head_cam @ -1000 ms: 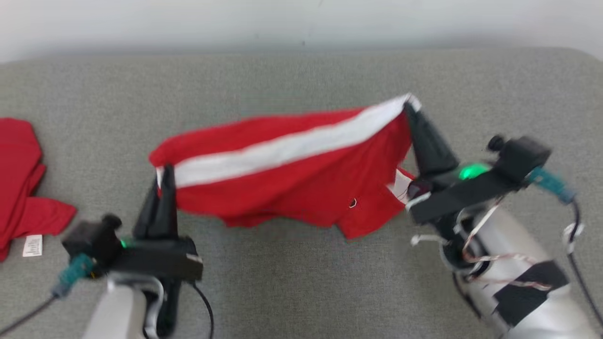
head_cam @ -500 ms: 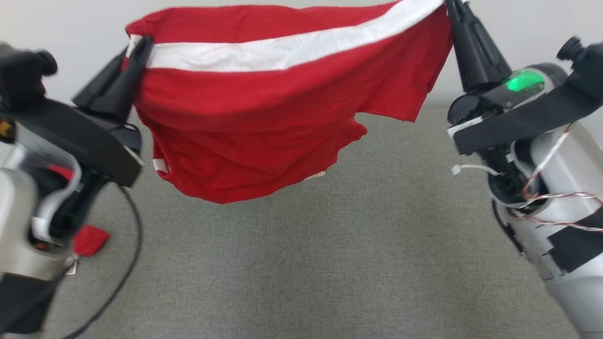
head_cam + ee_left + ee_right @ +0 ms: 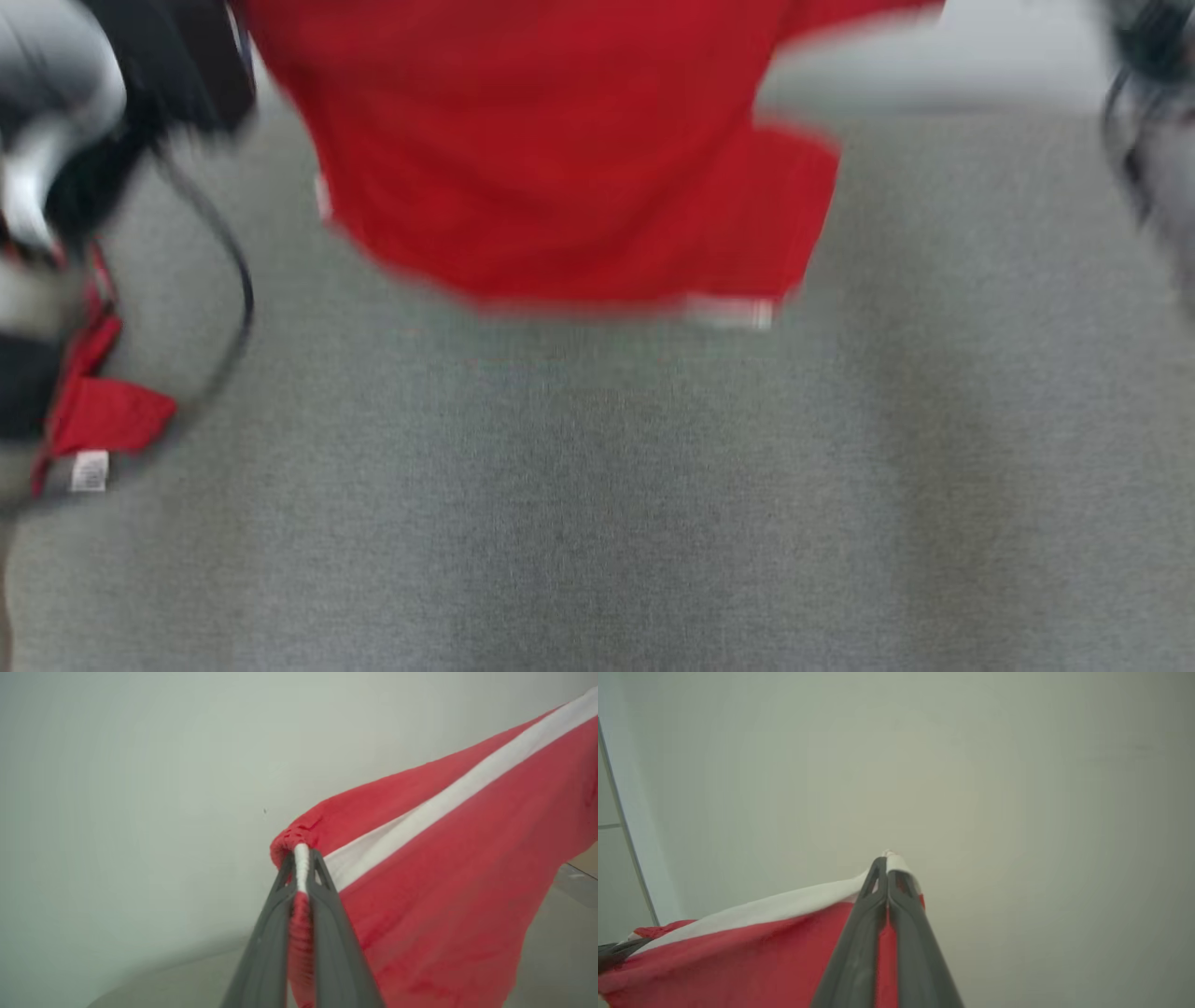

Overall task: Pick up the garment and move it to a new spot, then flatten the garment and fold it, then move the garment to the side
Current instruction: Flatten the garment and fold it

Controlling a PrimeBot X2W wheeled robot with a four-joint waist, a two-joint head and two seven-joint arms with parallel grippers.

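The garment (image 3: 560, 159) is red with a white band and hangs in the air above the grey surface, its lower edge blurred. In the left wrist view my left gripper (image 3: 301, 861) is shut on one end of the white band of the garment (image 3: 458, 868). In the right wrist view my right gripper (image 3: 887, 865) is shut on the other end, and the garment (image 3: 738, 952) stretches away to the lower left. The left arm's dark body (image 3: 112, 103) shows at the head view's upper left, and part of the right arm (image 3: 1148, 93) at the upper right.
A second red garment (image 3: 93, 411) with a white tag lies on the grey padded surface (image 3: 597, 485) at the left edge. A pale wall stands behind the surface. A black cable (image 3: 233, 280) loops down from the left arm.
Both grippers have lifted the garment from the surface high into the air, spread between them. The head view has shifted, and the gripper tips have left its top edge.
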